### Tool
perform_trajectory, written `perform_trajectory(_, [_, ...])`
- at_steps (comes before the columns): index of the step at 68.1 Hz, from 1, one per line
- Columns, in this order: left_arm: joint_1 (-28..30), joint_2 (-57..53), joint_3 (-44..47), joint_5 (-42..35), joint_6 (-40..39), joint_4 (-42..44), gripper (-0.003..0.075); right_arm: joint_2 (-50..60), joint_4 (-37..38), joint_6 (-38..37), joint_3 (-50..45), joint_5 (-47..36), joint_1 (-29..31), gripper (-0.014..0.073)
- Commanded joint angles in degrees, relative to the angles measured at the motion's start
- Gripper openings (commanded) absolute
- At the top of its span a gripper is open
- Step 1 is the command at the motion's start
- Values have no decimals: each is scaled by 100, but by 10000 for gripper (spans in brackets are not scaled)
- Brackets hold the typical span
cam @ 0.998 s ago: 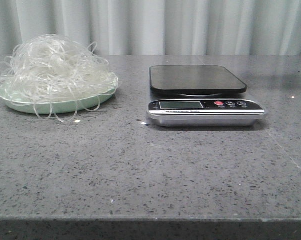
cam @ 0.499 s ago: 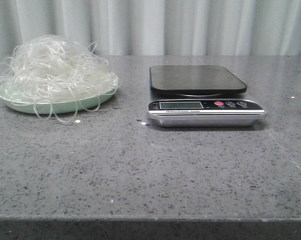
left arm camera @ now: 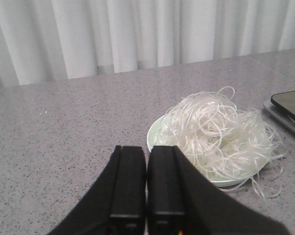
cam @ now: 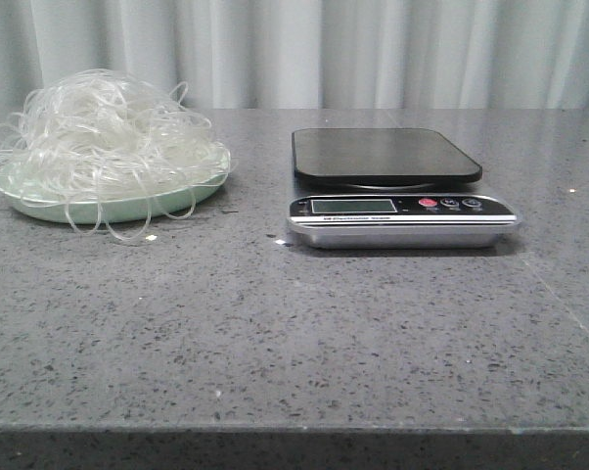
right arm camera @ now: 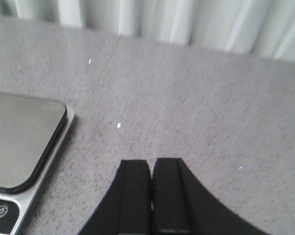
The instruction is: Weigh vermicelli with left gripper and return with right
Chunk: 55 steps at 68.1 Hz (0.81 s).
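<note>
On the pale green plate (cam: 40, 201): vermicelli (cam: 109, 132) untouched | my left gripper (left arm camera: 146, 161) pressed together, right gripper (right arm camera: 151, 171) likewise | advice: spread wide, grab deep mid-tangle, lift clear of stray loops toward scale (cam: 387, 157).

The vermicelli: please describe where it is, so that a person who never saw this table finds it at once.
On the grey speckled table, look left of the kitchen scale to the pale green plate. The vermicelli is piled on it, a fluffy tangle of thin whitish translucent strands with loops hanging over the rim, the only soft, stringy thing there.
</note>
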<state>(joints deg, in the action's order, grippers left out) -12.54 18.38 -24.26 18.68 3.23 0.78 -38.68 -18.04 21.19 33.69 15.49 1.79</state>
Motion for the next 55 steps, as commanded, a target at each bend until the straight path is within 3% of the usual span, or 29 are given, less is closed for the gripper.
perform_trajectory(1, [11,36,-143,-418,-43,-21,136,648,35,-5,-276,-902,29,153])
perform_trajectory(29, [11,36,-143,-363,-43,-21,136,2796,29,-5,-1464,-1036,29,153])
perform_trajectory(55, [11,36,-143,-363,-43,-21,136,3027,-241,-5,-1595,-895,29,153])
